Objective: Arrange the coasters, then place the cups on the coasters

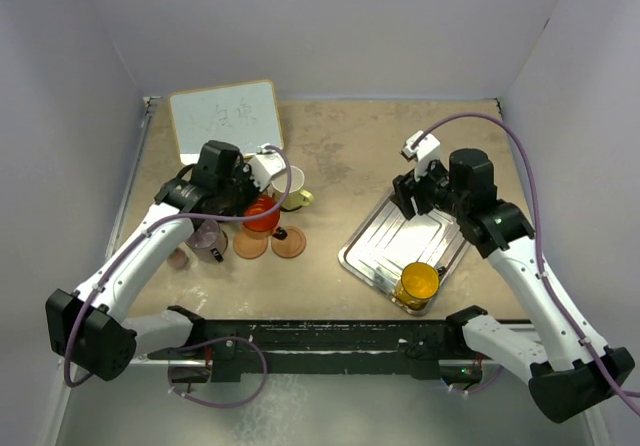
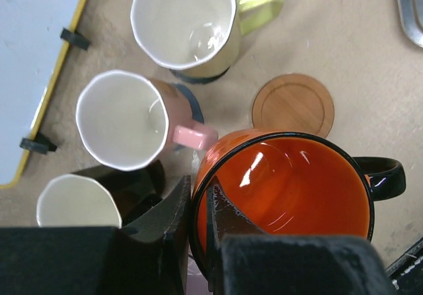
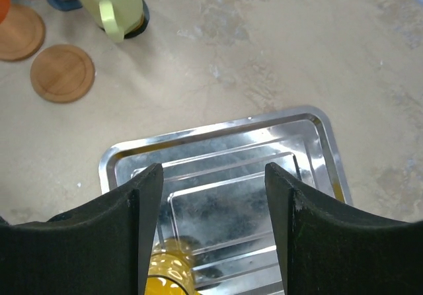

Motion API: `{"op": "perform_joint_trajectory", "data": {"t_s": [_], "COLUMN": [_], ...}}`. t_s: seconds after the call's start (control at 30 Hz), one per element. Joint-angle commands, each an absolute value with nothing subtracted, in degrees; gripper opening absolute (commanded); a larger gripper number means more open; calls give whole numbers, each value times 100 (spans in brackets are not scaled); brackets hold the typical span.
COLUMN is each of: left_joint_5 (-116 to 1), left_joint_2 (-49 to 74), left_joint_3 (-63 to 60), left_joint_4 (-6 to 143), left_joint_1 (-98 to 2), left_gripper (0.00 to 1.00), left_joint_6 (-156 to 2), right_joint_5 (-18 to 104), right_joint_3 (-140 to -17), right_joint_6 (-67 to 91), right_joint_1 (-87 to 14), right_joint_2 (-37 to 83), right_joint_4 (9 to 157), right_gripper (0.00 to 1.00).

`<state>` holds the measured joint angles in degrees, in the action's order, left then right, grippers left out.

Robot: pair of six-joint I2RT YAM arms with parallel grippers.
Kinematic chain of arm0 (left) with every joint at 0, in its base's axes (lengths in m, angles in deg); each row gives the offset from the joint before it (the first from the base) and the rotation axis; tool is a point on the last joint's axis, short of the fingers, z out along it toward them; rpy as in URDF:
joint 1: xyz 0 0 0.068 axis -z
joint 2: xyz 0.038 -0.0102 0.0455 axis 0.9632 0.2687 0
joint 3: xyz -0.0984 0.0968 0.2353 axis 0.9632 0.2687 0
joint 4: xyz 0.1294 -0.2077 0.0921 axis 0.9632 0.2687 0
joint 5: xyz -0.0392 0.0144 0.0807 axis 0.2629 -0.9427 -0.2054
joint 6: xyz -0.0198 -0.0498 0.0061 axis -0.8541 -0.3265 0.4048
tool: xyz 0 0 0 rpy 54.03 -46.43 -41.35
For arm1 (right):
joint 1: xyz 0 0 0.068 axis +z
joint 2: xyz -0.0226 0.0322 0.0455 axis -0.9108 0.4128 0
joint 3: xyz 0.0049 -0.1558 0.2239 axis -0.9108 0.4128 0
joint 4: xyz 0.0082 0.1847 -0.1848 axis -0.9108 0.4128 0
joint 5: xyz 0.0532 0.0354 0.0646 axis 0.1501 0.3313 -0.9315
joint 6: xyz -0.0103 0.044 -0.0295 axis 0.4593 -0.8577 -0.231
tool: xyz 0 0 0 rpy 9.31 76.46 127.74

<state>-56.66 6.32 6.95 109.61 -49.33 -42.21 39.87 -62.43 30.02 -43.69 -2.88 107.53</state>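
Left arm [image 1: 135,261] and right arm [image 1: 545,296]: white tubular links joined by black joint housings. A thin purple cable [image 1: 520,151] loops along each; the fingers [image 3: 149,229] are matte black.

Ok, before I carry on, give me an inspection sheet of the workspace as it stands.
surface: beige table, mottled with pale stains.
job's things: orange mug pinched at its rim; green mug and pink mug each on a coaster; black mug beside them; purple mug near the left arm; yellow mug on the metal tray; two wooden coasters without mugs.
clutter: whiteboard at far left; the metal tray on the right.
hands: left hand shut on the orange mug; right hand open above the tray, holding nothing.
cables: purple cable looping along each arm.
surroundings: plain pale walls on three sides.
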Motion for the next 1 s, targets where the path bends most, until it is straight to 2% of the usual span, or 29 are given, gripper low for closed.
{"op": "perform_joint_trajectory", "data": {"t_s": [0.0, 0.43, 0.97], "left_joint_5": [-5275, -4777, -4529], "left_joint_2": [247, 543, 892], "left_joint_3": [1068, 1970, 2252], "left_joint_4": [10430, 9678, 9248], "left_joint_1": [-5282, -5927, -6301], "left_gripper": [3, 3, 3], "left_joint_6": [-4183, -4244, -4110], "right_joint_5": [3283, 3268, 3282], "right_joint_3": [-6291, -6273, -6268], "right_joint_6": [3192, 3237, 3243], "right_joint_1": [-4580, -4614, -4612], "right_joint_2": [-277, -115, -6], "right_joint_4": [10982, 11044, 11085], "right_gripper": [66, 69, 70]}}
